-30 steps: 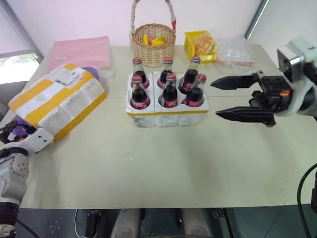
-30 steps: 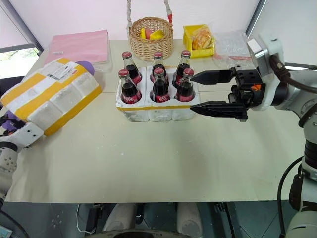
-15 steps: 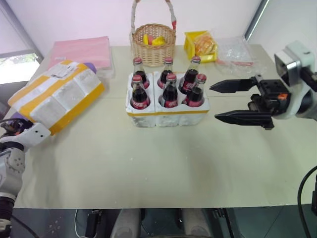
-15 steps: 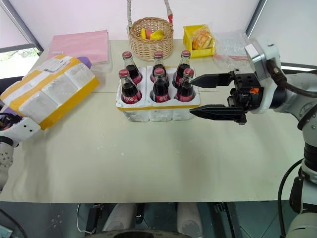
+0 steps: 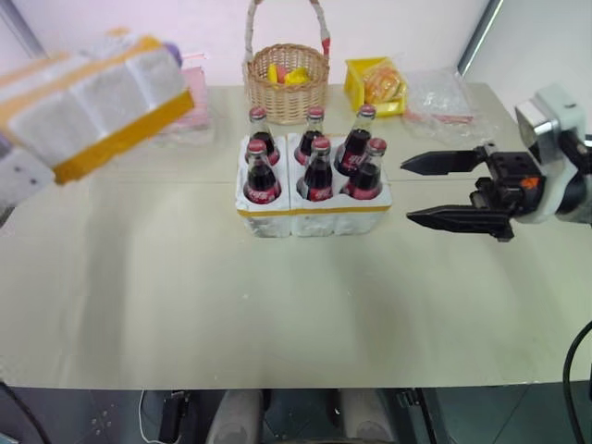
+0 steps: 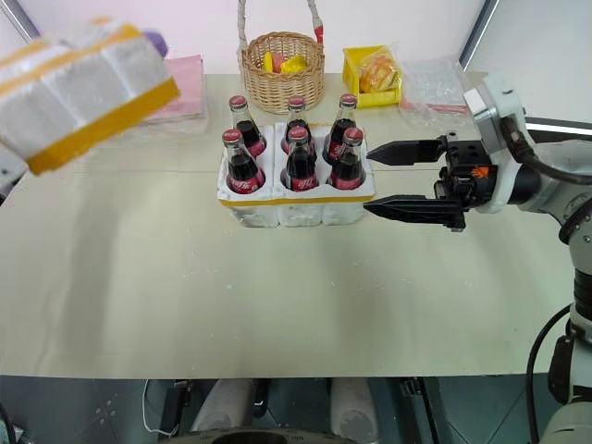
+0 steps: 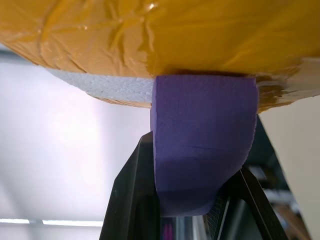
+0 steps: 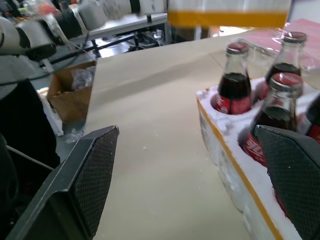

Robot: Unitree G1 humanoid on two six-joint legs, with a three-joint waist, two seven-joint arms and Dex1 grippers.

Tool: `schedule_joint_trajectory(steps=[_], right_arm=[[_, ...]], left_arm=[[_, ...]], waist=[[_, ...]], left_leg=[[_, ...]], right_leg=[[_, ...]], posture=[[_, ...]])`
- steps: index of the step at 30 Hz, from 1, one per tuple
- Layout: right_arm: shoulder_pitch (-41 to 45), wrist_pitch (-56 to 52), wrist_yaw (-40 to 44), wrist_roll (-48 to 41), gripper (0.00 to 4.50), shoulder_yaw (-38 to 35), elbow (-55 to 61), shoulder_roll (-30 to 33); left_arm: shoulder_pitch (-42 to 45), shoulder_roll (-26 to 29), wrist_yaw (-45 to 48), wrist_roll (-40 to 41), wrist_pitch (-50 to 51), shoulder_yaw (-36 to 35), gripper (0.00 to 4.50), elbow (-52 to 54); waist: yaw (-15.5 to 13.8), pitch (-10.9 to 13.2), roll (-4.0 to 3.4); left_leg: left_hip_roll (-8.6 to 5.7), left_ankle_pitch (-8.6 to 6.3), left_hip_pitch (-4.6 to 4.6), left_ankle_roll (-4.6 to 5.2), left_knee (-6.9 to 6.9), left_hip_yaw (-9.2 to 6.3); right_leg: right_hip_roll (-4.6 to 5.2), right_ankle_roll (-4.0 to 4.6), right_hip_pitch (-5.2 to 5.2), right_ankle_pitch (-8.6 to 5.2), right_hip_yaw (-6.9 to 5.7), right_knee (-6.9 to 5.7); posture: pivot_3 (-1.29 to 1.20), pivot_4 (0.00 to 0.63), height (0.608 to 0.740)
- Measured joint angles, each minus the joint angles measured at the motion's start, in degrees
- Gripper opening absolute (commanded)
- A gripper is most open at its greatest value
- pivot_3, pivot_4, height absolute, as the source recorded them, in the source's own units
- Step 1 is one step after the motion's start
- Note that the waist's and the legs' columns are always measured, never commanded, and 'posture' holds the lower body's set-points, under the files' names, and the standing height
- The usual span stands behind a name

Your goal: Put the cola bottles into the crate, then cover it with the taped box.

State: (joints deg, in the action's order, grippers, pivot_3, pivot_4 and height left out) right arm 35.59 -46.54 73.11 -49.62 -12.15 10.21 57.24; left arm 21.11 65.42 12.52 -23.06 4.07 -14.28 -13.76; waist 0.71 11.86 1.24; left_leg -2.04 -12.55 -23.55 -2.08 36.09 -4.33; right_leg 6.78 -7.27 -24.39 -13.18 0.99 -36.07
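Six cola bottles (image 5: pixel 314 157) in crate (image 5: pixel 313 215), just beside open right hand (image 5: pixel 421 191).

Bright, even light falls on the pale table (image 5: pixel 277 305) with only faint shadows, the taped box (image 5: pixel 92 97) is smeared by motion blur, the right wrist view's near black fingers (image 8: pixel 90 175) are soft, and a washed-out white glow sits behind the purple pad (image 7: pixel 202 145).

**Right wrist view: contents**

Two black fingers (image 8: pixel 90 175), set wide apart. Tan table (image 8: pixel 160 150) between them. White crate (image 8: pixel 235 165) with yellow band, beside one finger. Cola bottles (image 8: pixel 235 85) upright in its wells, red caps. Yellow-taped box (image 8: pixel 230 12) above. Cardboard carton (image 8: pixel 70 97) on floor beyond.
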Motion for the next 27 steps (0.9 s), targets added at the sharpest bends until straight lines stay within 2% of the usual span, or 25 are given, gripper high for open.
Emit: schedule_joint_trajectory(steps=[7,11,18,21,27], right_arm=[[-1.5,0.0,0.0,0.3,4.50,-0.5,-0.9,0.6],[-2.9,0.8,-0.7,1.4,4.50,-1.5,-1.0,0.7],[-6.3,0.7,-2.2,1.1,4.50,-4.2,-0.4,0.8],[-6.7,0.7,-2.7,1.1,4.50,-5.2,-0.4,0.9],[-7.6,0.4,-3.5,1.0,4.50,-6.7,-0.8,1.4]], left_arm=[[14.2,-1.3,10.0,5.2,-2.3,5.0,0.53,4.7],[17.0,-4.7,15.3,7.5,-3.4,9.2,0.53,8.5],[20.7,-11.8,18.8,7.7,-5.9,15.7,0.53,12.2],[20.9,-13.0,19.1,6.8,-10.6,18.2,0.53,11.4],[24.3,-13.8,18.3,2.5,-21.7,22.3,0.53,1.9]], waist=[[0.3,0.0,0.00],[0.2,0.0,0.00],[0.2,0.0,0.02],[0.3,0.0,0.02],[0.1,0.0,0.02]], left_leg=[[-0.01,0.01,0.01,0.02,0.04,0.02],[-0.01,0.02,0.00,0.02,0.06,0.02],[-0.02,0.02,-0.01,0.03,0.13,0.02],[0.00,0.02,0.01,0.04,0.13,0.01],[-0.01,0.03,0.01,0.04,0.14,0.01]], right_leg=[[-0.03,-0.07,0.00,0.04,0.01,-0.08],[-0.05,-0.08,0.01,0.04,0.01,-0.07],[-0.05,-0.14,0.06,0.07,0.04,-0.07],[-0.07,-0.14,0.06,0.07,0.04,-0.08],[-0.07,-0.14,0.07,0.08,0.04,-0.08]], posture=[[0.00,0.150,0.738],[0.00,0.150,0.738],[0.00,0.150,0.738],[0.00,0.150,0.738],[0.00,0.150,0.738]])
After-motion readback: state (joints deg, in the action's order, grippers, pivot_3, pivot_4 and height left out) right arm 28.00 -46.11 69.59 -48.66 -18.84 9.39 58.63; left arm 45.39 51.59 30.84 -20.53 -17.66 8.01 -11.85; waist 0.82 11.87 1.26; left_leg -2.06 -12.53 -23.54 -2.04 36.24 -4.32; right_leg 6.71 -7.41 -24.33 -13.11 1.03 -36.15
